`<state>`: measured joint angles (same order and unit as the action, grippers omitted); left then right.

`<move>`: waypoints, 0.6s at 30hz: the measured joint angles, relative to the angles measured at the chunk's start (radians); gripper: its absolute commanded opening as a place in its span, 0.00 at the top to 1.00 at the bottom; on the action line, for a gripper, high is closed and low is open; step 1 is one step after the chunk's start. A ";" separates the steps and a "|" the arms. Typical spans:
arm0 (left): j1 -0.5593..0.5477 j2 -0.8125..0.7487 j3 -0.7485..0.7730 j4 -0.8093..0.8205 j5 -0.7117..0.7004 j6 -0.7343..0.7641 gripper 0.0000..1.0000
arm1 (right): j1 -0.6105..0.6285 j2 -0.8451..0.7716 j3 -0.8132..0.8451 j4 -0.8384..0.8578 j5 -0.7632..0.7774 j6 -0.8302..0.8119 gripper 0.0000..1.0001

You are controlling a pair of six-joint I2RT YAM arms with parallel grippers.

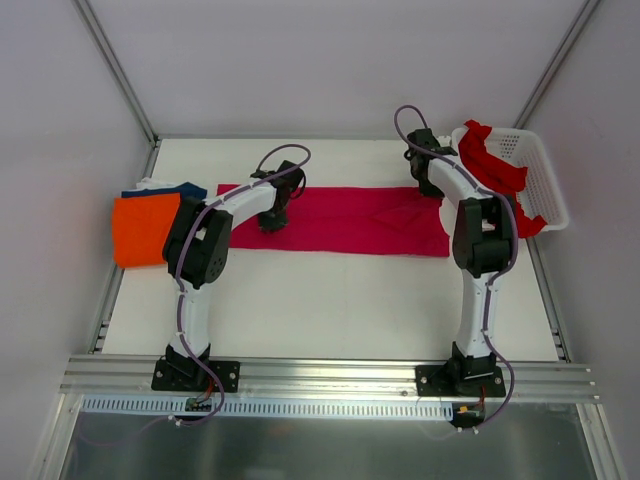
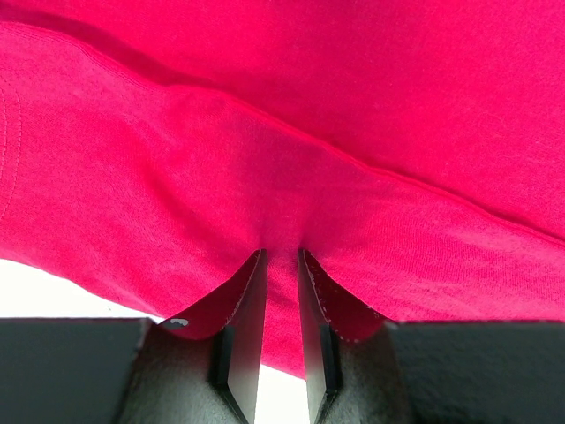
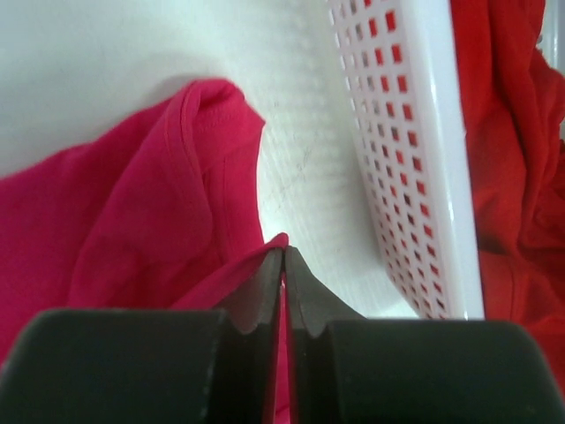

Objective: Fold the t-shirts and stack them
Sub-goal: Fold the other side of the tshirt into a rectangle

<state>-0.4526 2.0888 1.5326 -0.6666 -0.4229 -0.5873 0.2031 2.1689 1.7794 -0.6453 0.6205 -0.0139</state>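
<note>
Counter [image 1: 330,300] first: it runs under both arms, white.

The magenta t-shirt [image 1: 350,220] lies flat on it as a long band. Its long axis runs straight across from your left pincer [image 2: 281,265] to your right pincer [image 3: 283,256]. Most of the cloth lies between the two, with a short stub outboard of the left one.

The basket [image 3: 397,159] stands just right of the right pincer, close to it but not touching. The red t-shirt [image 1: 495,165] is bunched in it and spills over the rim.

The orange t-shirt [image 1: 140,228] is folded and lies well left of the left pincer. The navy t-shirt [image 1: 165,188] peeks out beyond it on the far side.

- **Left pincer:** slightly open just over the magenta cloth, with nothing held between the fingers.
- **Right pincer:** fingers nearly together, with a thin magenta edge nipped at the tips. The collar end is bunched just left of it.

Judgement: you're mid-fold on the magenta shirt, with one arm at each end of it. The next move likely turns on that left-to-right axis. Neither arm is nearer the shirt, since both are already at it. Watch the basket wall beside the right pincer, because a swing that way could snag it.
</note>
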 measured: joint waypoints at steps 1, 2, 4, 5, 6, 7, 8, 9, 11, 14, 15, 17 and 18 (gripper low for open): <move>0.001 0.000 0.000 0.000 0.002 0.000 0.79 | -0.003 0.006 0.014 -0.001 0.000 -0.003 0.94; 0.002 0.000 0.000 0.000 0.004 0.000 0.80 | -0.006 0.018 0.033 -0.003 0.001 -0.008 0.93; 0.003 0.000 0.000 0.000 0.004 0.001 0.79 | -0.009 0.035 0.061 -0.004 0.001 -0.019 0.89; 0.003 0.000 0.000 0.000 0.004 0.001 0.79 | -0.010 0.045 0.076 -0.005 0.001 -0.025 0.84; 0.003 0.000 0.000 0.000 0.004 0.001 0.79 | -0.011 0.053 0.089 -0.005 0.000 -0.029 0.74; 0.003 0.000 0.000 0.000 0.004 0.001 0.79 | -0.011 0.060 0.098 -0.005 0.000 -0.031 0.47; 0.003 0.000 0.000 0.000 0.004 0.002 0.79 | -0.012 0.068 0.109 -0.004 0.001 -0.035 0.35; 0.003 0.000 0.000 0.000 0.004 0.002 0.79 | -0.013 0.073 0.116 -0.004 0.000 -0.040 0.27; 0.003 0.000 0.000 0.000 0.004 0.003 0.80 | -0.014 0.077 0.119 -0.006 0.000 -0.048 0.12; 0.004 0.000 0.000 0.000 0.005 0.004 0.79 | -0.014 0.078 0.119 -0.010 0.008 -0.058 0.06; 0.005 0.000 0.000 -0.001 0.005 0.004 0.79 | -0.014 0.078 0.119 -0.010 0.014 -0.059 0.10; 0.008 0.000 0.000 -0.001 0.006 0.004 0.79 | -0.014 0.071 0.106 0.000 0.018 -0.059 0.25; 0.010 -0.001 -0.001 -0.001 0.006 0.004 0.80 | -0.014 0.063 0.090 0.003 0.018 -0.061 0.32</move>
<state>-0.4431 2.0880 1.5318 -0.6678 -0.4171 -0.5835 0.1894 2.2314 1.8694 -0.6418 0.6380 -0.0750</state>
